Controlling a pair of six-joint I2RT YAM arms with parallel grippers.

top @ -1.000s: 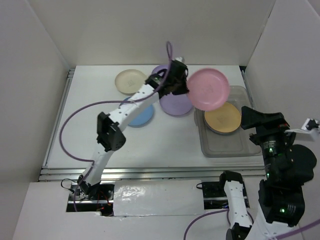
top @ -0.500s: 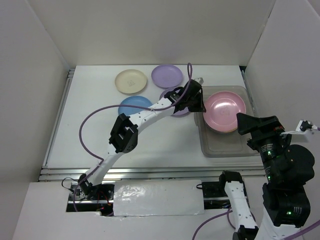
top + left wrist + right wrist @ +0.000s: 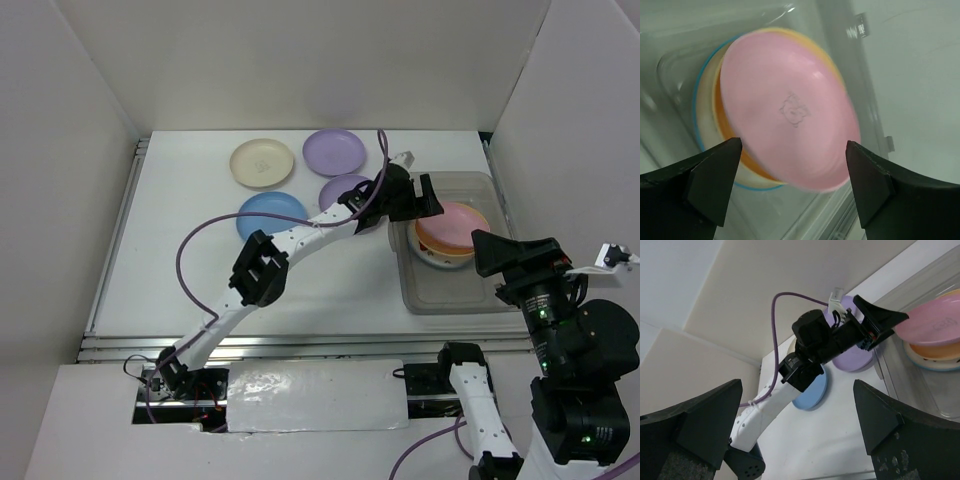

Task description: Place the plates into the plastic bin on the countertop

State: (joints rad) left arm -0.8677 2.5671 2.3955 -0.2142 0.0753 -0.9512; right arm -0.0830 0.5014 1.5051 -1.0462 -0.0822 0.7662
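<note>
Left pincer (image 3: pixel 418 198) wide open, seemingly empty, over pink plate (image 3: pixel 455 222); nearest lilac plate (image 3: pixel 343 187) just behind, closest to left arm.

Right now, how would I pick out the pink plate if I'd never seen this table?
At the right end of the white countertop sits a clear plastic bin holding a stack of plates. The pink plate is the topmost, over a yellow-orange one, and the only pink one; those outside the bin are cream, blue and lilac.
</note>
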